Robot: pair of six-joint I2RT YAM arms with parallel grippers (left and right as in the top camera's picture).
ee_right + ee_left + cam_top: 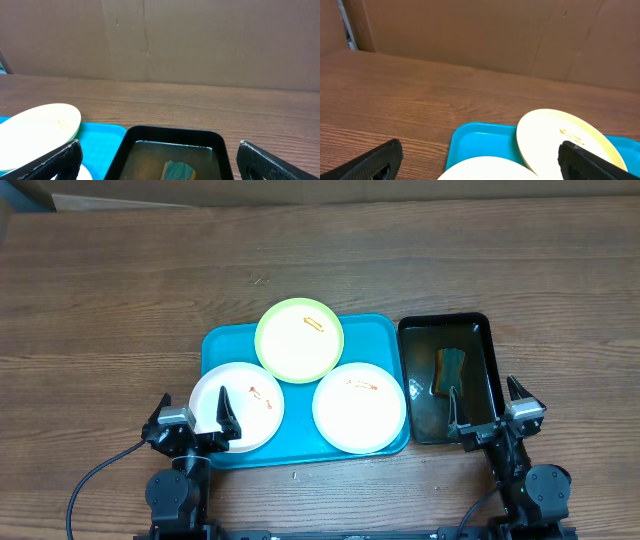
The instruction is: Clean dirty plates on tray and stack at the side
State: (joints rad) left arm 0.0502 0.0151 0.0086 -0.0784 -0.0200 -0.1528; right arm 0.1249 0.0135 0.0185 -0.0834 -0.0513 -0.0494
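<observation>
Plates: all three lie on the teal tray (228,345). The pale green plate (299,340) is at the far edge, the left white plate (237,407) and right white plate (359,407) at the near edge. Each shows orange-red smears, and none is stacked aside yet.
Left gripper (195,420): released, jaws wide, empty, over the left rim of the left white plate.
Right gripper (488,408): released, jaws wide, empty, at the near end of the black tray (470,345).
Sponge (450,372): in the black tray's water, just ahead of the right gripper.
Step, as I judge it: fetch the sponge.
Method: I would descend squarely over the sponge, straddle it clear of the tray wall, and close gently.
Caution: the green plate appears to rest tilted against the white plates, so I would wipe it with light pressure.
</observation>
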